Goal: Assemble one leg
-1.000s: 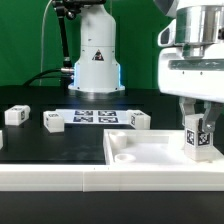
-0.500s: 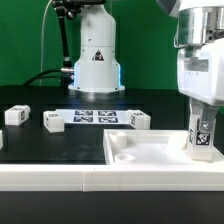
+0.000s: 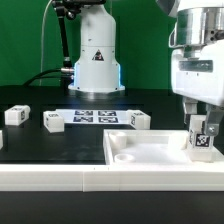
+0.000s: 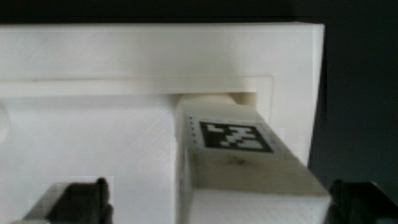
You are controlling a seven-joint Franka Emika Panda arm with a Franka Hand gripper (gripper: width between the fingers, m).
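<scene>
A leg (image 3: 202, 140), a small white block with a black-and-white tag, stands upright in the corner socket of the large white tray (image 3: 150, 152) at the exterior view's right. My gripper (image 3: 201, 122) hangs right over it, with its fingers down on either side of the leg's top. In the wrist view the leg (image 4: 240, 150) reaches into the tray's corner (image 4: 107, 70). The gripper (image 4: 214, 205) is open there. Its two dark fingertips (image 4: 80, 200) stand wide apart, with a gap showing to the leg.
Four more legs lie on the black table at the exterior view's left and middle (image 3: 15, 115) (image 3: 53, 121) (image 3: 139, 120). The marker board (image 3: 95, 117) lies behind them, in front of the robot base (image 3: 95, 60). A white ledge runs along the front edge.
The gripper opened. The leg stays upright in the tray corner. The other legs have not moved.
</scene>
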